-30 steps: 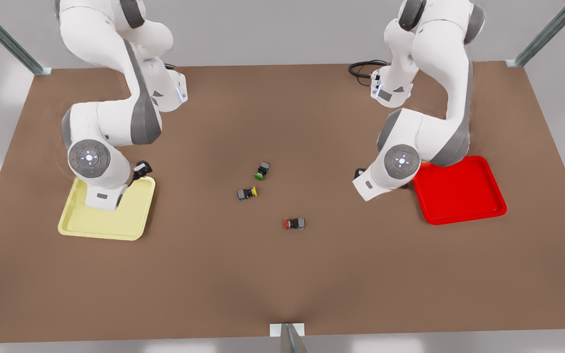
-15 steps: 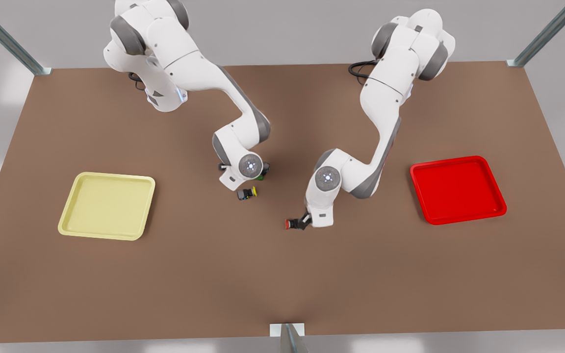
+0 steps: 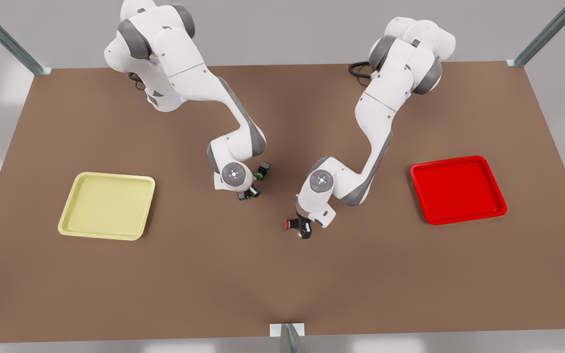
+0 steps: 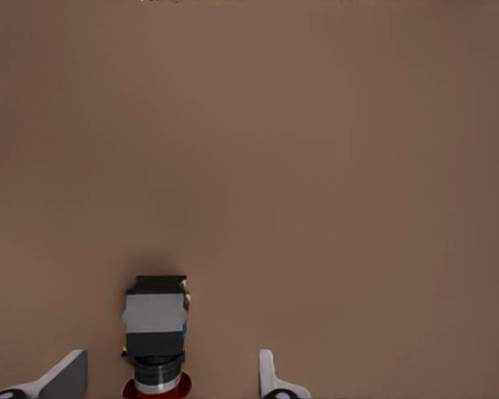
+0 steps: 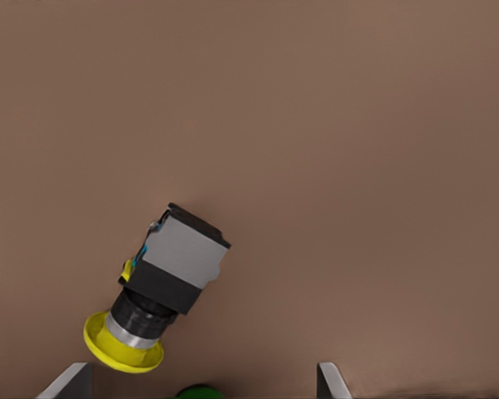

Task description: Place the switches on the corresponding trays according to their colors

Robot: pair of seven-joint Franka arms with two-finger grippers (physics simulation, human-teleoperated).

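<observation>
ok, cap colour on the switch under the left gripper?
Red, on the dark blocky push-button switch; clearest in the front view.

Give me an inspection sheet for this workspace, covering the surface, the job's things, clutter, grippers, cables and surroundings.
Surface: brown table, flat.
Job's things: red switch and yellow switch both lying on the table near the middle; yellow tray on the front view's left and red tray on its right hold nothing.
Clutter: green switch lying close to the yellow one.
Grippers: left gripper open, its fingers either side of the red switch; right gripper open over the yellow switch.
Cables: black cable looped at the table's far edge.
Surroundings: metal frame posts at the corners, grey walls.
</observation>
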